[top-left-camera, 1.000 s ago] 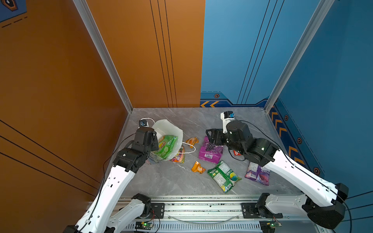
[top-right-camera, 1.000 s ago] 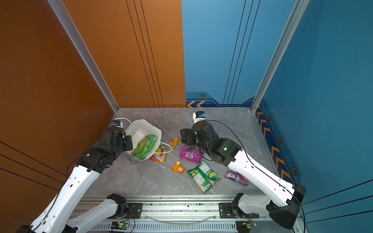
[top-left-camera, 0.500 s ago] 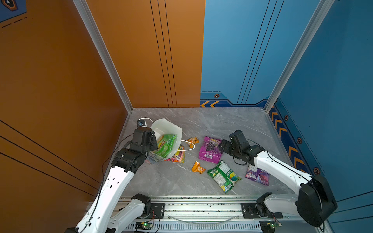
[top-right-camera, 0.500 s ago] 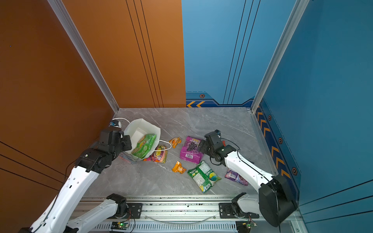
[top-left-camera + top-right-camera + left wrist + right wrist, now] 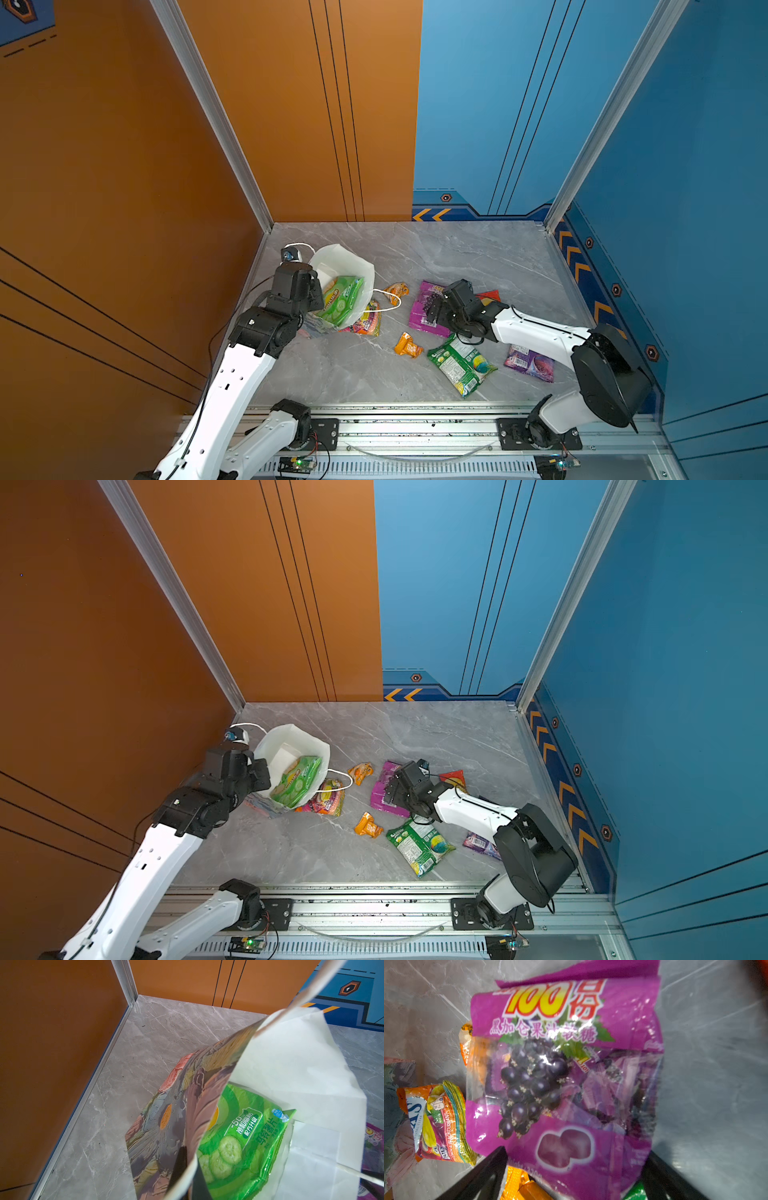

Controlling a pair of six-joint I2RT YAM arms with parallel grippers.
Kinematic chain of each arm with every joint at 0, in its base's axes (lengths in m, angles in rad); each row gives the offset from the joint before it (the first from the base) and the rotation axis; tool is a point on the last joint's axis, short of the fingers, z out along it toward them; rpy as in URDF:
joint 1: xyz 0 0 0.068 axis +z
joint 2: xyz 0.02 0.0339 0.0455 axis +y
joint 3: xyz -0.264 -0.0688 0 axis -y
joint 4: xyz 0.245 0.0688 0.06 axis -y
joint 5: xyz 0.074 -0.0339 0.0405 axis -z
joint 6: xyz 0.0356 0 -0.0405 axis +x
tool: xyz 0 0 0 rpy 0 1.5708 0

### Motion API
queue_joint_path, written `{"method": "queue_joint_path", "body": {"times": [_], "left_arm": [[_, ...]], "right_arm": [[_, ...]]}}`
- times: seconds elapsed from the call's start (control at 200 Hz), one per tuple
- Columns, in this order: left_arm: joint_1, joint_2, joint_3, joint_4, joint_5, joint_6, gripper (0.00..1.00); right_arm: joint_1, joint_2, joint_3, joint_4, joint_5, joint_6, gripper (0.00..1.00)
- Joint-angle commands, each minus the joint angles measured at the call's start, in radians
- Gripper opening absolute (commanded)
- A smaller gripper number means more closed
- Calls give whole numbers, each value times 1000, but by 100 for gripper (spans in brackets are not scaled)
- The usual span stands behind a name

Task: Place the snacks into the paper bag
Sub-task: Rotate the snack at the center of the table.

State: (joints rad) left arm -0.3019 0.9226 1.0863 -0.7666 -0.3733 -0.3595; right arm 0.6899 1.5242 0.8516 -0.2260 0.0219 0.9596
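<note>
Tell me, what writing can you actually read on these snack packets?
"100份" on the magenta grape pouch
"黑加仑果汁软糖" below it, same pouch
"-50%", "饱和脂肪", "配方升级" on the green chips bag
"马铃薯片" on the same bag
"LEMON & BLACKCURRANT" on the multicoloured candy packet
All other print is too small or blurred to read.
</note>
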Motion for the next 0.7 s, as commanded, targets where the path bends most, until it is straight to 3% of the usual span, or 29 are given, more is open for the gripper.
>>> {"method": "queue_joint_path", "body": {"times": [0.0, 0.185, 0.355, 0.536, 0.696], "left_arm": [[6, -17, -6, 20, -5, 0, 0], [3, -13, -6, 20, 0, -2, 0], [6, -2, 1, 20, 31, -15, 0], [42, 45, 60, -15, 121, -37, 0], [92, 83, 107, -59, 183, -63, 0]], "right_arm": [[73, 16, 50, 10, -3, 43, 97], [175, 81, 117, 25, -19, 46, 95], [191, 89, 189, -53, -23, -16, 94], [122, -45, 195, -170, 12, -156, 94], [-22, -92, 233, -267, -2, -287, 94]]}}
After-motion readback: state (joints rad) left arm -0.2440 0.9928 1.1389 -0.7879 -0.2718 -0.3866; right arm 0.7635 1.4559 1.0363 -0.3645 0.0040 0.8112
